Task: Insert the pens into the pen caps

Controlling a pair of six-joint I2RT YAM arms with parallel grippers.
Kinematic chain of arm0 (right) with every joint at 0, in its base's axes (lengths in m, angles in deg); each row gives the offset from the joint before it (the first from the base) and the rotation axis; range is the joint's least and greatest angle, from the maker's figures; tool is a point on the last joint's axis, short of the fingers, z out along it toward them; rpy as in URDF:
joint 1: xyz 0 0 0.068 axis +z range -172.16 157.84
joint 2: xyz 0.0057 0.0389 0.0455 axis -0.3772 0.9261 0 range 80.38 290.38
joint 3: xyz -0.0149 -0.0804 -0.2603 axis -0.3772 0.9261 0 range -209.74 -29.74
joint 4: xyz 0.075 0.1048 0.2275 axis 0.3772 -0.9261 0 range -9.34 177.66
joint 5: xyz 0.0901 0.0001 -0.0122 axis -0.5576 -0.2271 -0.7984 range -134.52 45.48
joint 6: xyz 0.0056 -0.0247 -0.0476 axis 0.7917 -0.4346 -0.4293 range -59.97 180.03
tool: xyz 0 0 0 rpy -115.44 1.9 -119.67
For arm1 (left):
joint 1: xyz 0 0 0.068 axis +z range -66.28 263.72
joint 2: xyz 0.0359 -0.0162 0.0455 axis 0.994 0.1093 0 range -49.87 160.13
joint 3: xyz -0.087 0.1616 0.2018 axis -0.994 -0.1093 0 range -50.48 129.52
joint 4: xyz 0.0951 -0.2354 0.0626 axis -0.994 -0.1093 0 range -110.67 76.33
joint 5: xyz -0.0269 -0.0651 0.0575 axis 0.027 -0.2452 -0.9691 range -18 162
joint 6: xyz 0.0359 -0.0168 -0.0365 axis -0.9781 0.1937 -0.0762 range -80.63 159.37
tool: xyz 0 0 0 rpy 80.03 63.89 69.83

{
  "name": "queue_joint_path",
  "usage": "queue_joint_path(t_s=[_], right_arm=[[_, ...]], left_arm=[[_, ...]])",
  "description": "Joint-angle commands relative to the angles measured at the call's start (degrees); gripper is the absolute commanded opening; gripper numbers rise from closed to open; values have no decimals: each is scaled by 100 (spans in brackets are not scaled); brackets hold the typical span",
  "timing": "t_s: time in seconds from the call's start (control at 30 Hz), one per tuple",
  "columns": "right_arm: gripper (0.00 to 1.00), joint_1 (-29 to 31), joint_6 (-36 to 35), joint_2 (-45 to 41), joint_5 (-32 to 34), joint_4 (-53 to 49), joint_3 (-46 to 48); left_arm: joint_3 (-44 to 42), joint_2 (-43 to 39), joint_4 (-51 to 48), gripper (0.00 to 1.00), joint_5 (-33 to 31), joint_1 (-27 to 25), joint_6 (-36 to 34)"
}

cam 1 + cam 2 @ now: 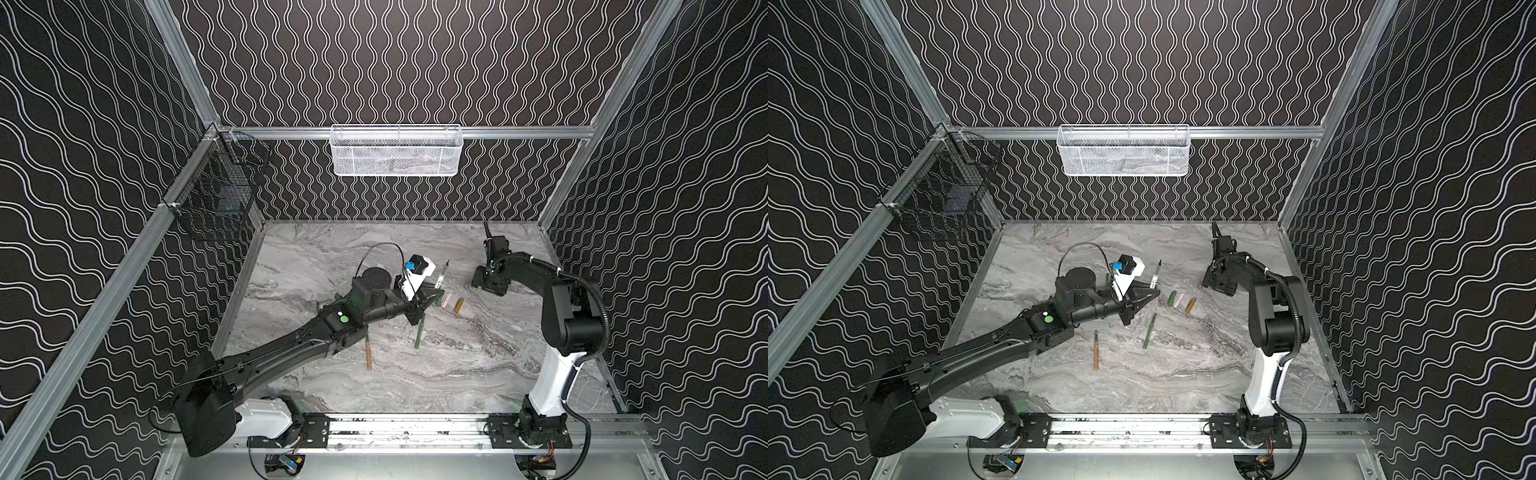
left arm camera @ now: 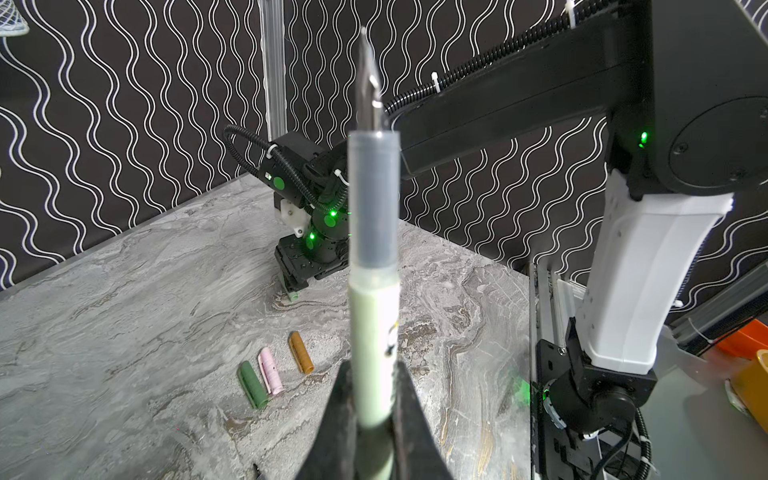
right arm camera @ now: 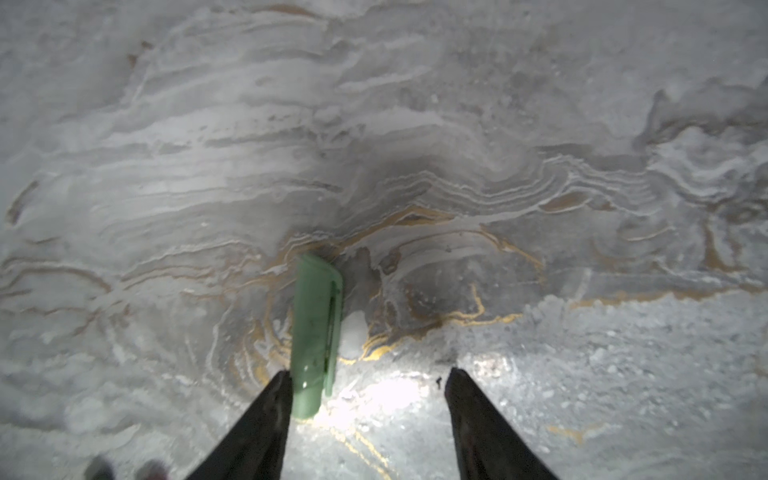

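White mesh basket [image 1: 395, 151]: contents indistinct. Left hand [image 2: 374, 368] clamps cylindrical pale green pen [image 2: 372, 324]. Right hand [image 3: 370, 374] parted, one finger touching tubular pale green cap [image 3: 316, 328] on marbled desk [image 3: 540, 124].

The walls [image 1: 395, 62] were black with thin white wavy lines, and aluminium bars [image 1: 178, 58] ran along their corners. A white mesh basket [image 1: 396, 150] hung on the bar of the back wall, and a black wire basket [image 1: 216, 187] hung on the left side bar. The table [image 1: 457, 374] had a grey marble pattern with some golden veins. A metal rail [image 1: 407, 428] lay along its front edge.
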Motion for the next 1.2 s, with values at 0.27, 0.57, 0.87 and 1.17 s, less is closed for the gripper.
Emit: queue_joint_path(t_s=[0.27, 0.57, 0.87, 1.17], right_arm=[[60, -26, -91, -1563, -315, -238, 265], [35, -82, 198, -2369, -463, 480, 1290], [34, -366, 24, -1698, -1172, 621, 1165], [29, -523, -139, -925, -1229, 426, 499]], left_arm=[[134, 58, -48, 0, -11, -37, 50], [147, 60, -98, 0, -65, -46, 47], [164, 120, -119, 0, -52, -68, 32], [171, 151, -150, 0, -79, -72, 18]])
